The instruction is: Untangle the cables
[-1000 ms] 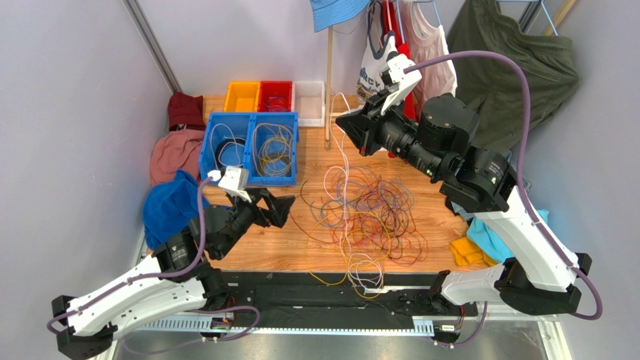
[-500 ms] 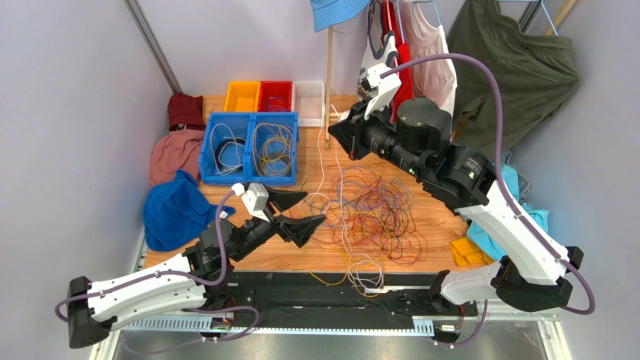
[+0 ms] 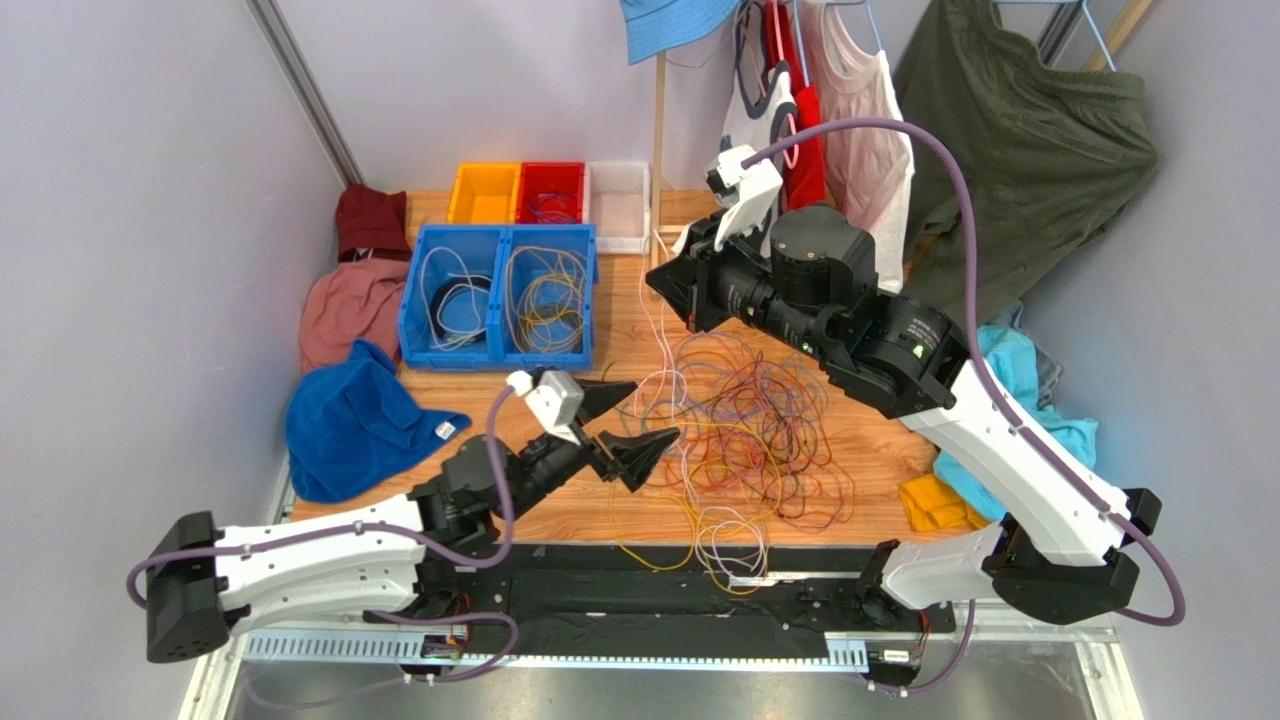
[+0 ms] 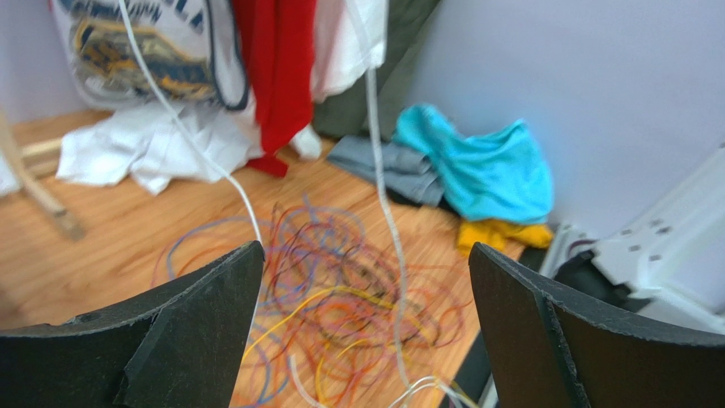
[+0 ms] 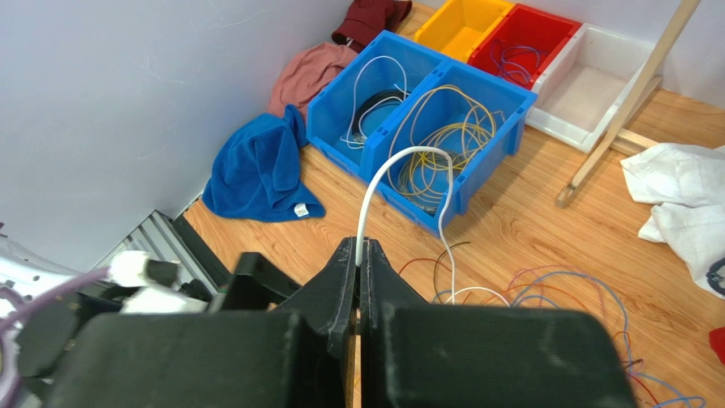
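Right wrist view showed your right gripper pinched tight on a white cable, which arched up from the fingertips and dropped toward the wood. Your left gripper stood spread wide, holding nothing, at the near-left edge of the cables, which lay heaped in a tangle mid-table.

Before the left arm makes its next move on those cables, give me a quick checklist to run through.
1. Right end effector shut on the white cable: ok.
2. Left end effector open: ok.
3. White cable clear of the tangle of cables: not ok, it runs down into it.
4. Left end effector at the tangle's edge, holding nothing: ok.
5. White cable between the left fingers: cannot tell.
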Tool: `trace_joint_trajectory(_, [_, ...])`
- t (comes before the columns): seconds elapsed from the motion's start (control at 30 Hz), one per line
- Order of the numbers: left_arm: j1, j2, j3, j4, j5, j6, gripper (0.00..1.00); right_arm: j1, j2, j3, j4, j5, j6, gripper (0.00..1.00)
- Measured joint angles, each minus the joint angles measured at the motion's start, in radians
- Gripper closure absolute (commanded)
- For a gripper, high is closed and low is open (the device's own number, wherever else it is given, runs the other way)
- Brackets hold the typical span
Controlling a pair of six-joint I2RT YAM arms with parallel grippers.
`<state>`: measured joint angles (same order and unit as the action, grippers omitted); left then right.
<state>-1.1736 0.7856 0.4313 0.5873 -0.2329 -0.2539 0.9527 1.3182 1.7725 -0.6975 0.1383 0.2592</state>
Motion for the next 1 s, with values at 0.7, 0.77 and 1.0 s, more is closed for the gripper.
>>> trace_joint_trajectory(0.7, [0.222, 0.319, 0.129, -0.002, -0.134, 0.054, 0.61, 0.027, -0.085, -0.024, 0.001, -0.043, 0.048, 1.0])
trace_joint_trajectory(0.77, [0.241, 0.316, 0.135, -0.012, -0.092, 0.052, 0.86, 0.027, -0.09, -0.027, -0.002, -0.042, 0.047, 1.0])
trace_joint_trajectory(1.0, [0.245, 0.239, 0.148, -0.129, 0.087, 0.04, 1.0, 0.027, -0.122, -0.091, 0.011, -0.026, 0.047, 0.9])
